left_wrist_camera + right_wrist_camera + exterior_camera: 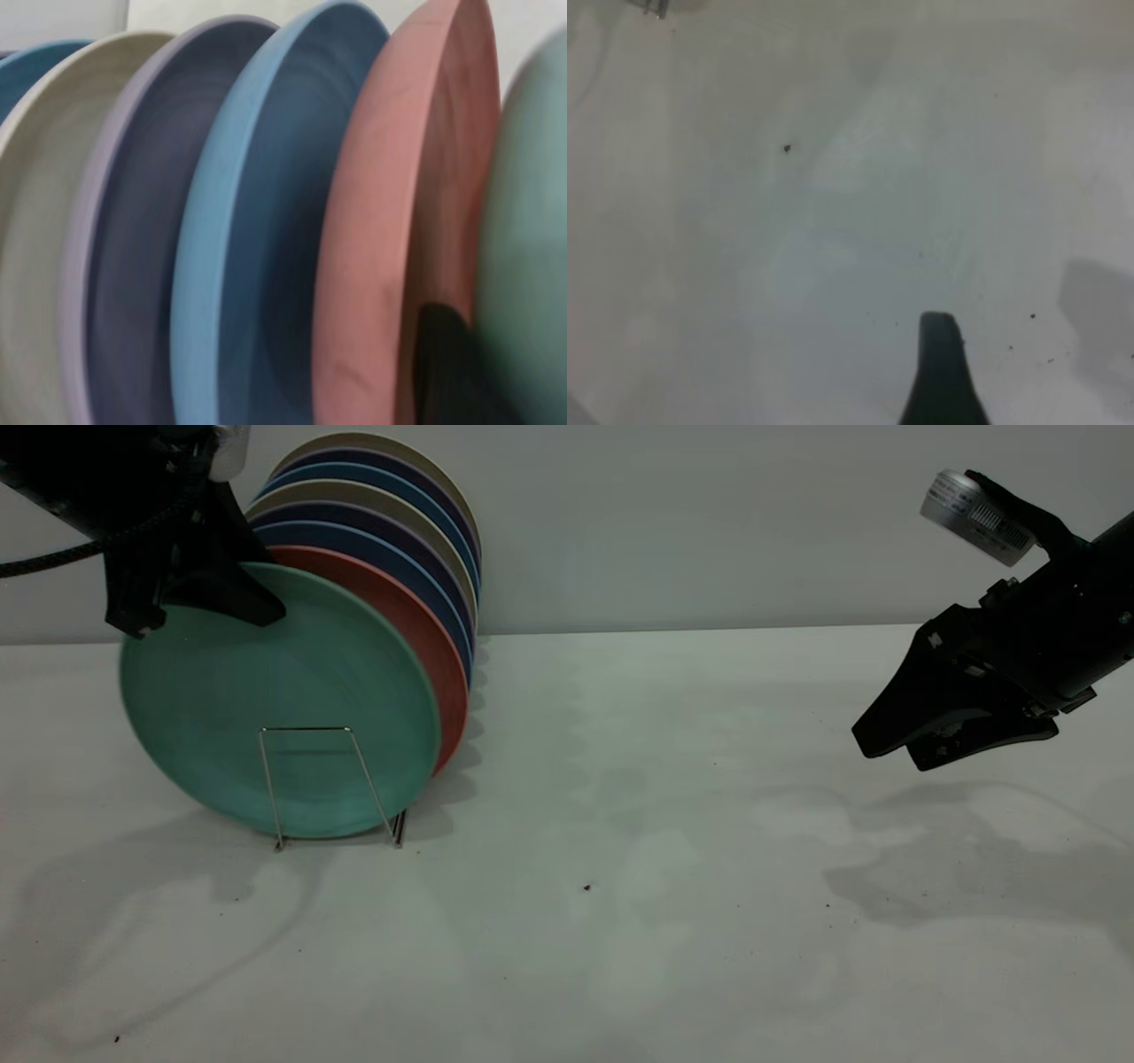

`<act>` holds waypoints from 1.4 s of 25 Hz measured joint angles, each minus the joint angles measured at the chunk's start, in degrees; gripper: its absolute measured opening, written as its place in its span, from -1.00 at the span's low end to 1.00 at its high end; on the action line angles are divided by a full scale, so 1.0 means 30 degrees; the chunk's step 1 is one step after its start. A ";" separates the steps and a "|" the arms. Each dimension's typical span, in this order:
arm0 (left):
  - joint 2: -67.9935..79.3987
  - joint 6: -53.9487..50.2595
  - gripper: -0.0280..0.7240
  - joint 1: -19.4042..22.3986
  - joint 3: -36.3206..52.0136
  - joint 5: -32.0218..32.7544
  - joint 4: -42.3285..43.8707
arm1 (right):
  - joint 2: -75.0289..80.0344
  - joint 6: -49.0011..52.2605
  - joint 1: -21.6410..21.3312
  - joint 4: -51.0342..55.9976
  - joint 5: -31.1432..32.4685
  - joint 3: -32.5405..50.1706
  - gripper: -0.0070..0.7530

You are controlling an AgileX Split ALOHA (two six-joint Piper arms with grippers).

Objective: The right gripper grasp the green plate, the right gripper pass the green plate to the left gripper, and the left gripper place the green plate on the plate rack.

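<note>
The green plate (266,708) stands upright on the plate rack (332,784), as the front plate of the row, behind the front wire loop of the rack. Directly behind it is a salmon-pink plate (425,638), and behind this one stand dark blue plates (399,567) and beige plates (390,509).

The left gripper (190,598) is at about 11 o'clock on the green plate's rim. Its black fingers are opening at the upper edge of the plate, one finger lying on the front face.

In the left wrist view the plates appear edge-on in a row: the green plate (532,266), then the pink one (399,248), then a blue one (266,248).

The right gripper (952,731) hangs above the white table (664,868) at about 3 o'clock in the exterior view, well apart from the rack. It holds nothing, and its jaws are open. In the right wrist view only one dark fingertip (939,372) shows above the table.
</note>
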 joint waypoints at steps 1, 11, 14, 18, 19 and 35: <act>0.0000 0.0000 -0.07 0.0000 0.0000 0.0000 -0.0040 | 0.0000 0.0000 0.0000 0.0000 -0.0004 0.0000 0.53; -0.0689 0.0000 0.01 0.0000 0.0000 0.0137 -0.0064 | 0.0000 0.0000 0.0000 0.0000 -0.0061 0.0000 0.53; -0.1534 -0.0129 0.01 0.0000 0.0000 0.0879 0.0350 | 0.0000 0.0000 0.0000 0.0000 -0.0128 0.0000 0.53; -0.2782 -0.1461 0.01 0.0000 0.0000 0.2794 0.2002 | 0.0000 0.0000 0.0000 0.0000 -0.0166 0.0000 0.53; -0.3086 -0.2135 0.01 0.0000 0.0000 0.3379 0.2608 | 0.0000 0.0000 0.0000 0.0000 -0.0166 0.0000 0.53; -0.6839 -3.6158 -0.05 0.1502 -0.0017 0.7549 1.2697 | -0.4126 0.9606 0.2081 -1.0405 -0.2094 0.0000 0.53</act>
